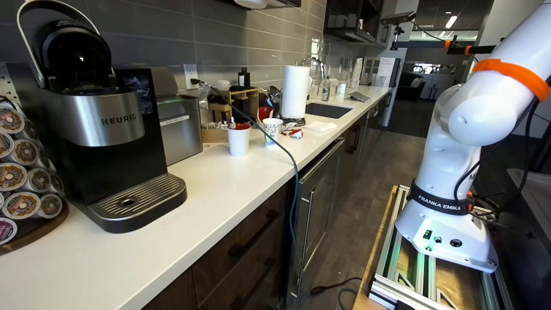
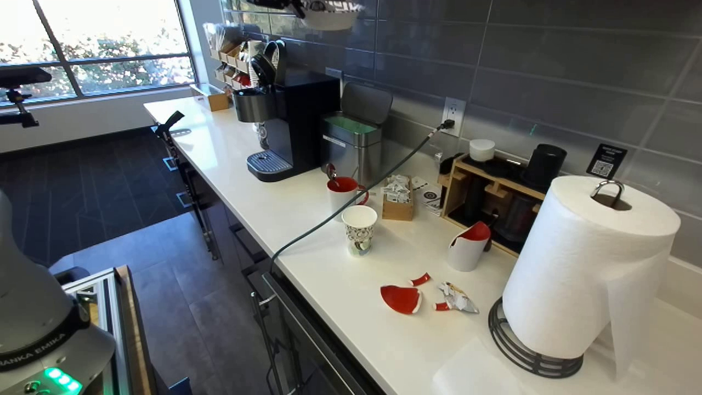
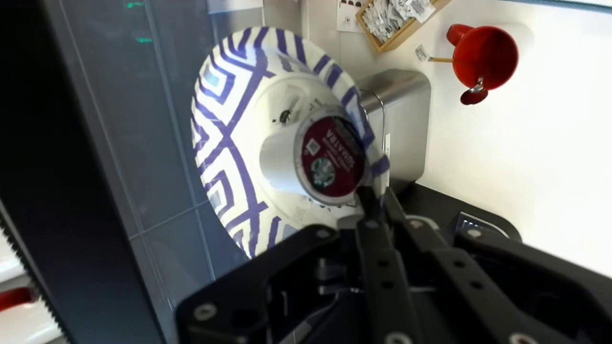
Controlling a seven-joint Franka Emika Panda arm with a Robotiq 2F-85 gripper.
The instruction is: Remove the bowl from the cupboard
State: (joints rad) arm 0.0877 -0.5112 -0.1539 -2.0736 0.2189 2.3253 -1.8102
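My gripper (image 3: 377, 197) is narrow, its fingertips pinched on the rim of the bowl (image 3: 251, 124), which spreads toward ten o'clock in the wrist view. A coffee pod (image 3: 332, 155) lies in the bowl, just beside the fingertips, dark red lid toward the camera. I have the bowl up high in front of the tiled wall (image 3: 143, 157), above the counter (image 1: 215, 185). In an exterior view it shows at the top border, with the lower edge of the cupboard (image 1: 287, 3) at its three o'clock; the frame cuts both off, so I can't tell how far apart they are.

Farther out in the wrist view, the bin (image 3: 406, 124) stands between twelve and one from my fingertips, the packet box (image 3: 399, 21) at twelve, and the red-lined mug (image 3: 492, 57) at one, a spoon (image 3: 474, 97) in it.

In an exterior view the coffee machine (image 2: 310, 115) is at the bowl's six o'clock, the paper cup (image 2: 360, 230) lower at six, the broken mug (image 2: 463, 252) at five with red shards (image 2: 402, 299) near it. The towel roll (image 2: 587, 269) stands between four and five, the robot's base (image 2: 55, 334) between seven and eight.
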